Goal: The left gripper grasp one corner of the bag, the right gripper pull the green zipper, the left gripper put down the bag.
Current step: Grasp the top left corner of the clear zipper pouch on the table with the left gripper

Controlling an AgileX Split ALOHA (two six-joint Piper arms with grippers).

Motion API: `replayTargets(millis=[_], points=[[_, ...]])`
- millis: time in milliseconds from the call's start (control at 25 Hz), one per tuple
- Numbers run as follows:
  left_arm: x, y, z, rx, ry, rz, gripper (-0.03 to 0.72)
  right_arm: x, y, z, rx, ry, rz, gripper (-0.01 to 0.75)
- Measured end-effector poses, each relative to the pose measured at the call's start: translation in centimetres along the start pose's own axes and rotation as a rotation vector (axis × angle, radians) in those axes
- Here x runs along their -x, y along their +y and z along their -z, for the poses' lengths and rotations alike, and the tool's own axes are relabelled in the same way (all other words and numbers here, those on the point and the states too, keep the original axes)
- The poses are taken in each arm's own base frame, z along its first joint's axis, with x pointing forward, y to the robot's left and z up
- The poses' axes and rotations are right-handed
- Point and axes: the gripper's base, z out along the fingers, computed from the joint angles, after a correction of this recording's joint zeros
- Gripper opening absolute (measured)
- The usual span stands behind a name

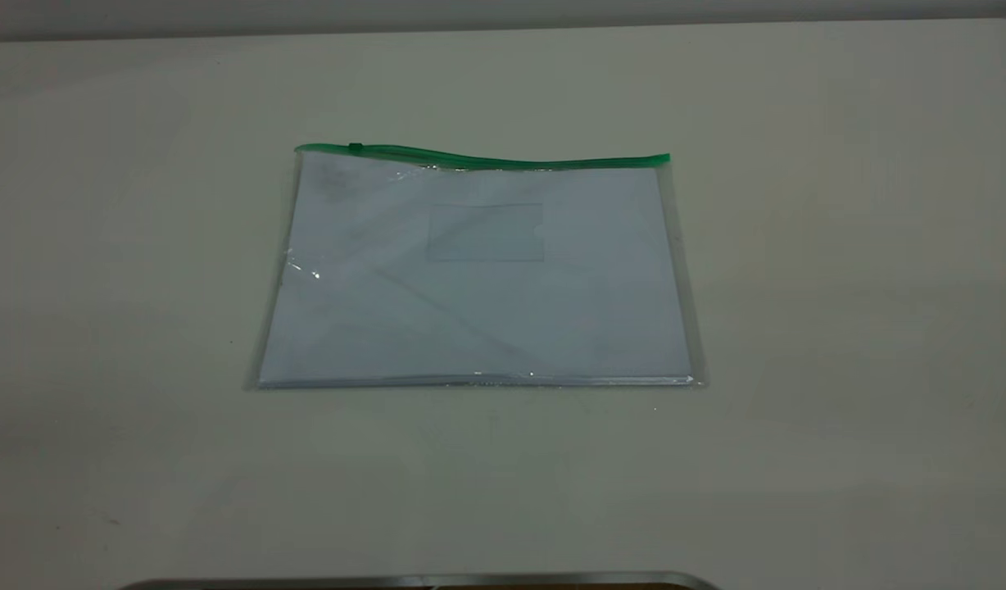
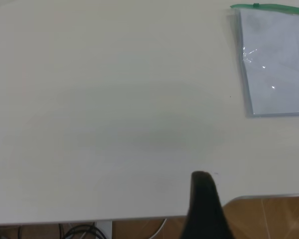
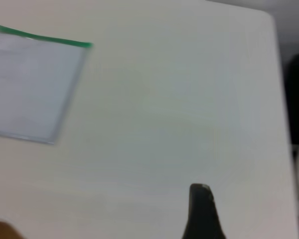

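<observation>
Nothing started yet on my end. Closest to my cameras are the two tools. The left tool only shows one dark finger poking into its wrist view, hanging over the near edge of the counter, well away from the bag. Same for the right tool: one finger, nothing in it. Can't tell from either view whether they're spread or pressed together, so I won't guess.

Further out, the bag lies flat in the middle of the counter with white paper sheets inside and the small clear card pocket facing up. The green zipper runs along the far edge, with the slider tab near its left end. I'd say that layout suits the job: the corner of the bag on the green side sits toward my left arm, leaving the right one room to pull across.

No brand, label or writing I can read anywhere.
</observation>
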Motion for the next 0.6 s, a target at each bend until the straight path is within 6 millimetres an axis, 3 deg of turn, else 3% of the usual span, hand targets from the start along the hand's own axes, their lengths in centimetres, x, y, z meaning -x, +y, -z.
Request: replayTargets(millis=[320,600], points=[[0.00,0.00,0.00,0.000,0.000,0.000,0.590,0.06,-0.51,0.01,-0.056,-0.006,0.023,0.559],[0.30,0.01,-0.25,-0.001,0.026,0.029,0.590,0.15,0.11,0.00,0.012,-0.016,-0.010,0.559]])
